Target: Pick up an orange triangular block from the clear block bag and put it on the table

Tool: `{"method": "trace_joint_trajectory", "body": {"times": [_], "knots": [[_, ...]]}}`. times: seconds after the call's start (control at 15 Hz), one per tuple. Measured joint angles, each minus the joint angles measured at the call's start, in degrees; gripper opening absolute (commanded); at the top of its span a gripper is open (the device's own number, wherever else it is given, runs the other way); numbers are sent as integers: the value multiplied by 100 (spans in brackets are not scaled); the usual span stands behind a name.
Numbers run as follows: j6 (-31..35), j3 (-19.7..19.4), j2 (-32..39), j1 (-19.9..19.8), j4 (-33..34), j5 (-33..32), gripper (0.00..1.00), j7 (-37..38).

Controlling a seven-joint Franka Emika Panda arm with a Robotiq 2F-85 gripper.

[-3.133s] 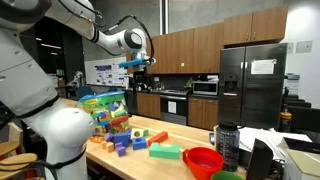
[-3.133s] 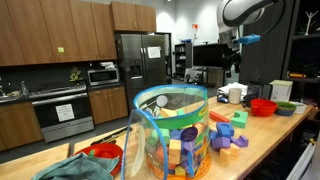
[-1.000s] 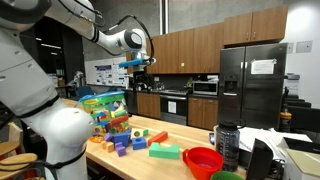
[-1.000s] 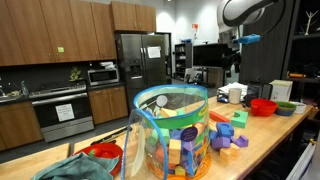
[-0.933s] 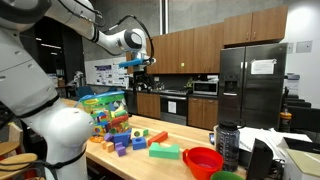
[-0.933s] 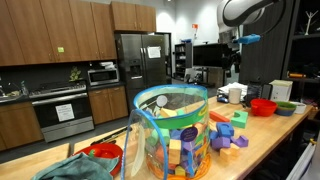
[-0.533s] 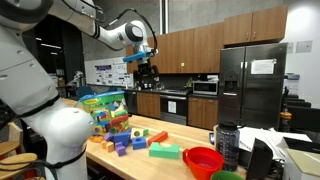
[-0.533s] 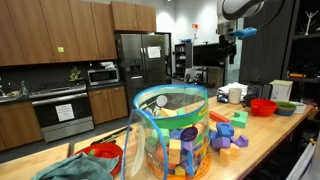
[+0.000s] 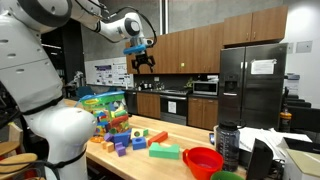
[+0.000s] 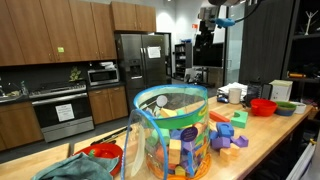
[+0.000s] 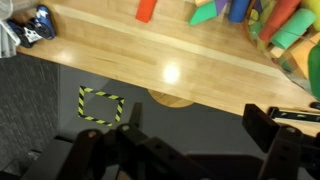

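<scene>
The clear block bag [image 10: 172, 130] with green trim stands on the table [image 10: 270, 135], full of multicoloured blocks; it also shows in an exterior view [image 9: 105, 112]. Loose blocks [image 9: 140, 140] lie on the table beside it. I cannot pick out an orange triangular block in the bag. My gripper [image 9: 143, 62] hangs high above the table, well above the bag, and also shows high up in an exterior view [image 10: 208, 22]. In the wrist view its fingers [image 11: 197, 128] are spread wide and empty, over the table edge [image 11: 160, 65] and the dark floor.
A red bowl [image 9: 204, 160] and a dark bottle [image 9: 227, 145] stand on the table. Another red bowl [image 10: 262, 106] and a white cup [image 10: 236, 94] show in an exterior view. Brown wooden cabinets [image 9: 195, 50] and a fridge [image 9: 252, 85] stand behind.
The arm has risen and swung toward the bag side; the gripper now sits higher than a second ago. The bag and blocks have not moved.
</scene>
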Motion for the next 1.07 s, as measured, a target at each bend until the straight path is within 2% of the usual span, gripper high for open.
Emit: {"method": "trace_joint_trajectory", "body": {"times": [0.47,1.07], "knots": [[274,390,554,473,104,324,100,-385],[273,485,972,507,224,337,100,-674]]}}
